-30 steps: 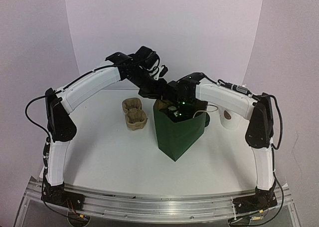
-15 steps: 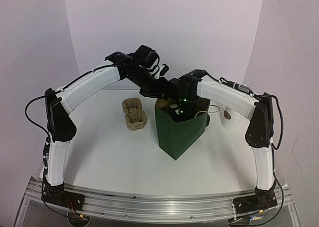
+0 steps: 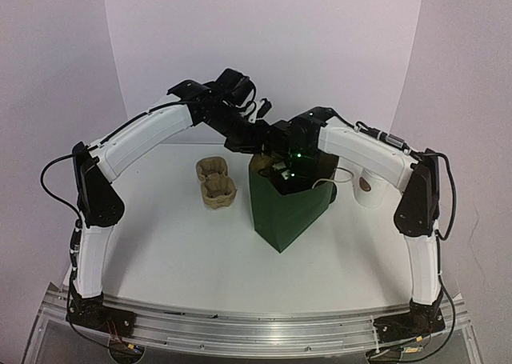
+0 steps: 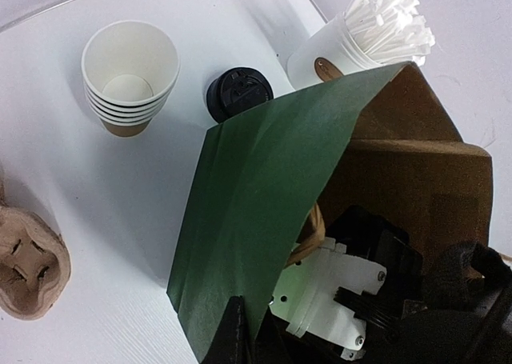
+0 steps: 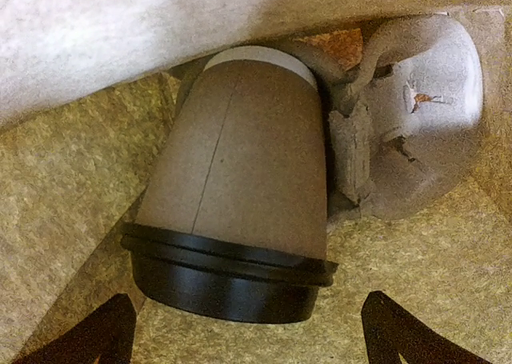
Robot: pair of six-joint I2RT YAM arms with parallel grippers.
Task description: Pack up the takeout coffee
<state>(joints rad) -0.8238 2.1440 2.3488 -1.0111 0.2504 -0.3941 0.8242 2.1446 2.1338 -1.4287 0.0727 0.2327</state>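
White table (image 3: 176, 252) and pale walls are all around, and a green bag (image 3: 284, 208) stands in the middle. The coffee (image 5: 240, 164) is down inside the bag, leaning over. Its black lid (image 5: 216, 288) is the part nearest the right wrist camera. Your right pincer (image 5: 246, 312) is spread wide apart. Its two fingers (image 5: 100, 332) sit out to each side of the lid, and I see no touch.

I think the coffee is light, with thin paper sides that squash if you squeeze hard. The lid looks smooth and slippery, and I think a pull on it could pop it off. If you must take hold, go for the brown side just under the lid ring. The cup is likely stiffest there, so squeeze gently. Keep it lid up, as it may spill.

Some things you cannot see. You cannot tell if there is drink inside. The far end of the cup is tucked under a pale blurry edge at the top of the view. A pale pulp piece (image 5: 424, 116) is just beside the cup, and you cannot tell if the cup rests in it or only leans on it. From above, the arms hide the bag's mouth, so the coffee does not show there. Your left pincer (image 4: 238, 340) is at the bag's green edge. One dark finger shows on each side of it, so I can tell it is pinching.
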